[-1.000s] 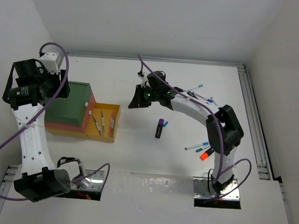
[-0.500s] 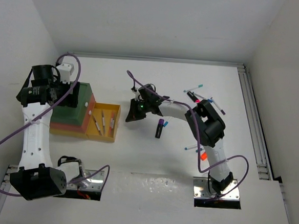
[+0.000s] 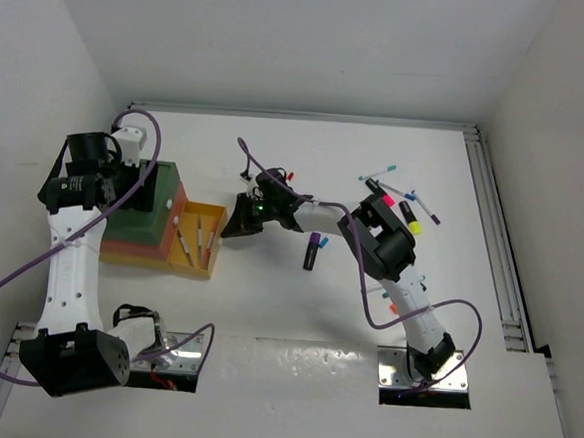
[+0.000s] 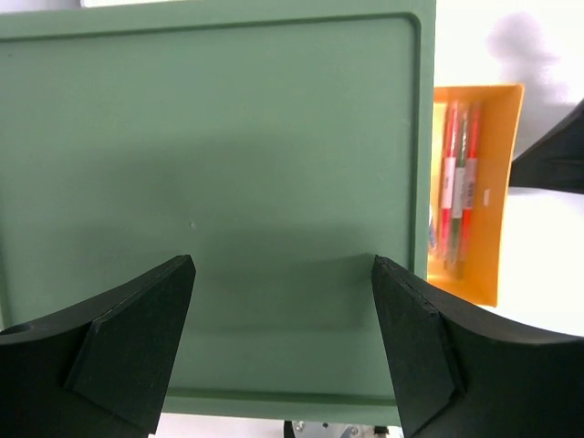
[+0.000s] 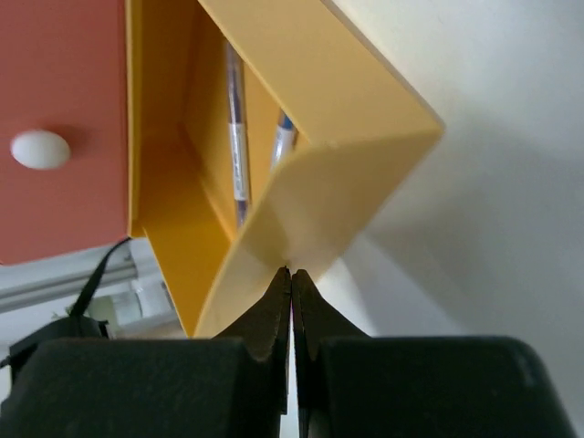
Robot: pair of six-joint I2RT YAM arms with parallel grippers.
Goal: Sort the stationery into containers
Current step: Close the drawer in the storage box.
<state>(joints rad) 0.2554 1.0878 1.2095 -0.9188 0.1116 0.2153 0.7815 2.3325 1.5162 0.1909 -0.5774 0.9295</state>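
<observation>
Right gripper (image 5: 290,276): jaws fully together with nothing between them. The tips rest against the outer wall of the yellow tray (image 5: 347,100), near its lower edge. The arm reaches across the table (image 3: 266,307) from the right to the tray's right-hand side.

Yellow tray: it is pulled out like a drawer from the bottom level of the stacked trays. Its long wall faces the right gripper. Several pens (image 4: 459,192) lie lengthwise on its floor. The left wrist view shows red and green barrels, and the right wrist view shows blue ones.

Left gripper (image 4: 283,265): jaws wide apart and holding nothing, hanging above the green tray (image 4: 219,137). Both fingers are well clear of the tray.

Green tray: it sits on top of the red tray (image 5: 64,82). Its closed top shows bare in the left wrist view. A strip of the red tray shows beside the yellow one and bears a small white spot (image 5: 41,149).

Unsorted stationery: a purple highlighter (image 3: 312,250) lies on the table right of the right gripper, well apart from the trays. Loose pens (image 3: 378,173) are scattered at the far right, partly hidden by the right arm.
</observation>
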